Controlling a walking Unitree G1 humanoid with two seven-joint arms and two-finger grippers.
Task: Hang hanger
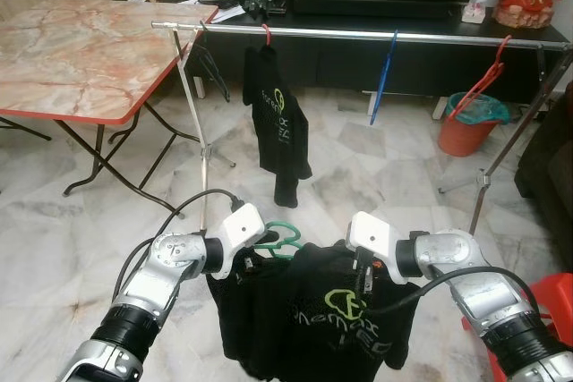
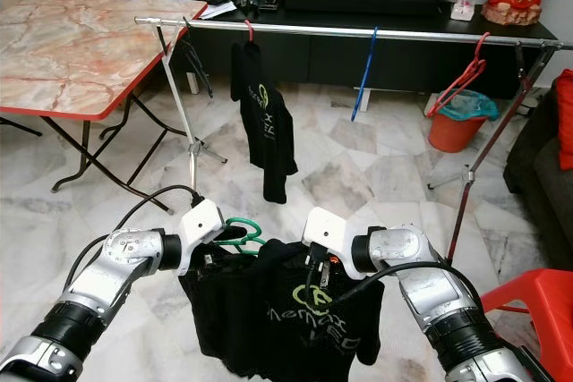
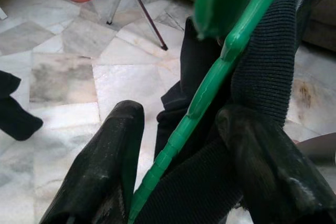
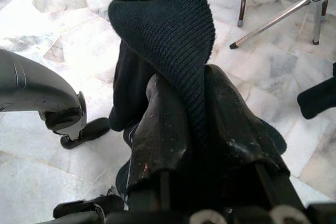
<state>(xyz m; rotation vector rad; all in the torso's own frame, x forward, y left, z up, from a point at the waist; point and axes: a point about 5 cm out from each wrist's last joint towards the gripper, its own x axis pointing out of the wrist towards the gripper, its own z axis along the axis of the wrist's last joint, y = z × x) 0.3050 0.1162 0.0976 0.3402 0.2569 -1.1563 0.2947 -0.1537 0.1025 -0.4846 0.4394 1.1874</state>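
Across the upper frame a clothes rail (image 1: 358, 34) spans marble floor (image 1: 376, 158), beside a folding table (image 1: 81, 51). Low centre, a black shirt (image 1: 331, 310) with green lettering, partly legible, hangs on a green hanger (image 1: 279, 237). The left gripper (image 3: 173, 177) is open around hanger and cloth; the right gripper (image 4: 197, 129) is clamped on the knit collar.

a clothes rail (image 1: 358, 35) runs across the room ahead, with a folding table (image 1: 81, 51) to its left and a tv cabinet (image 1: 376, 15) behind it. on the rail hang a shirt (image 1: 279, 123) towards the left and two bare hangers (image 1: 383, 78) further right. a bin (image 1: 470, 123) stands below the rail's right end. nearest the robot, the held shirt (image 1: 322, 319) hangs between the left gripper (image 3: 178, 145) and right gripper (image 4: 202, 124).
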